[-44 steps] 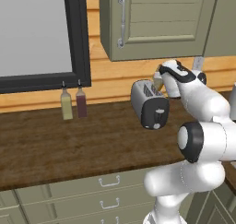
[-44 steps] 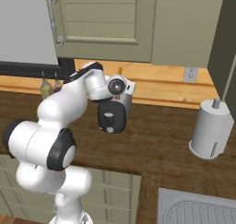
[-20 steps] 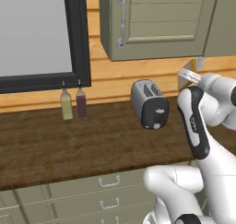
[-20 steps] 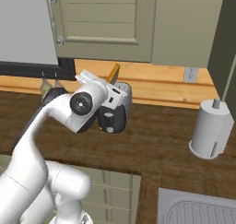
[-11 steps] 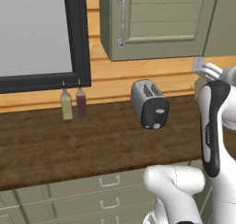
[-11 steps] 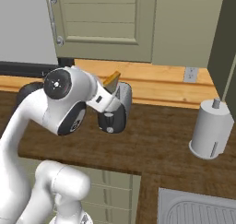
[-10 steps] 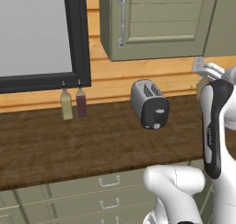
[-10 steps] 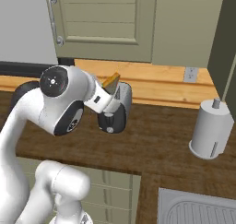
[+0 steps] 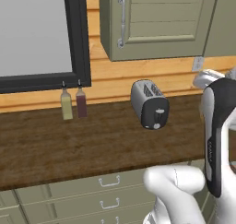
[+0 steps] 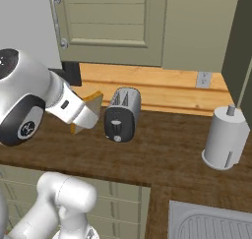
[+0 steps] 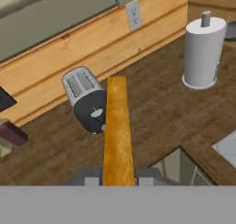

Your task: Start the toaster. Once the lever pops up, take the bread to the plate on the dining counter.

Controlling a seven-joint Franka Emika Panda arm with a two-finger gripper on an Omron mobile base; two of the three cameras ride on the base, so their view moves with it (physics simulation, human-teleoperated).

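Bread (image 11: 117, 131), one slice, is pinched edge-on in the gripper (image 11: 118, 178), above the counter. Beyond it sits one toaster (image 11: 85, 98), both slots empty; one paper-towel roll (image 11: 201, 50) farther right.

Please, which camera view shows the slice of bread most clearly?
The hand view: the bread stands edge-on between the fingers, its golden crust running up the middle, in front of the toaster. The right base view shows part of the bread behind the arm, beside the toaster.

Home kitchen, wood counter (image 9: 69, 140), toaster (image 9: 148, 103), wall cabinets (image 9: 156, 22), sink (image 10: 211, 223)
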